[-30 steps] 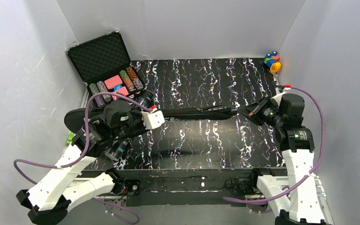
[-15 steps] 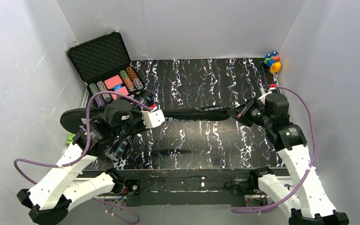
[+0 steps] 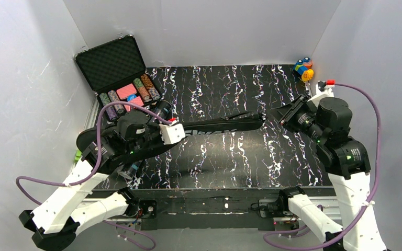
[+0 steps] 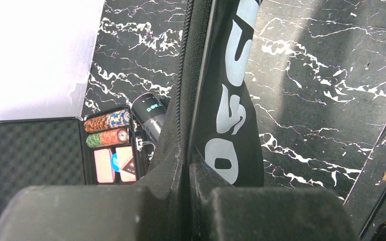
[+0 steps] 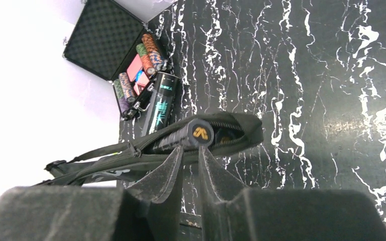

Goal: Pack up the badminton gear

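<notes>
Top external view: a long black racket-shaped fabric bag with pale lettering lies across a black table veined with white. It sits on the arms' side of an open black foam-lined case of poker chips. The bag's broad end is just in front of the case and its slim end points well away from it. A dark cylindrical tube with teal print lies outside the bag, between it and the case.

Left wrist view: the left gripper is pinched tight on the bag's zipped edge, toward the end near the case.

Right wrist view: the right gripper has its fingers only narrowly parted and holds nothing — it hangs just short of the bag's open mouth, at the end farthest from the case. A black racket handle with an orange-marked butt cap pokes out of that mouth. Something dark sits beside it, but we cannot tell what.

We judge the step in hand to be seating the handle and closing the mouth. To do it well, we would hold the left clamp firm so the bag cannot slide toward the case. We would then set the near-closed fingertips square on the cap and push along the bag's length toward the case, not downward — a skewed push could slip off the round cap or buckle the soft fabric. We cannot see the zip pull, so it needs finding first. The tube is not yet packed.
</notes>
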